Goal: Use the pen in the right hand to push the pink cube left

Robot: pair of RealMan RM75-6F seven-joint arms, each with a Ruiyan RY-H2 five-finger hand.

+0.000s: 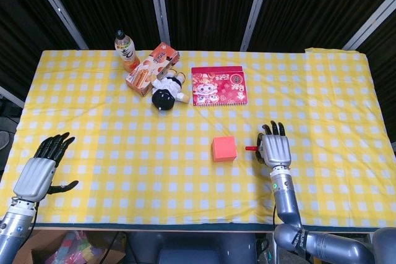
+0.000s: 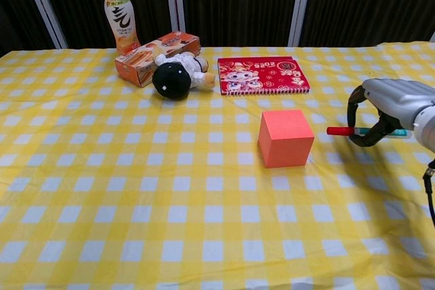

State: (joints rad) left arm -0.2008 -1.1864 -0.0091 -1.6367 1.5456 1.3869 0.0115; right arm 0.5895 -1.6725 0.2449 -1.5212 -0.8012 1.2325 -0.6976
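Note:
The pink cube (image 1: 223, 149) (image 2: 285, 138) sits on the yellow checked tablecloth (image 1: 111, 128), a little right of centre. My right hand (image 1: 275, 151) (image 2: 387, 109) hovers to the cube's right and grips a pen (image 2: 353, 131) with a red cap; the red tip (image 1: 250, 148) points left toward the cube, with a visible gap between them. At the front left corner my left hand (image 1: 38, 173) hovers with fingers spread and holds nothing; it shows only in the head view.
At the back stand a drink bottle (image 1: 125, 47), an orange snack box (image 1: 151, 68), a small plush doll (image 1: 166, 90) and a red notebook (image 1: 219, 85). The table's front edge runs close below both hands.

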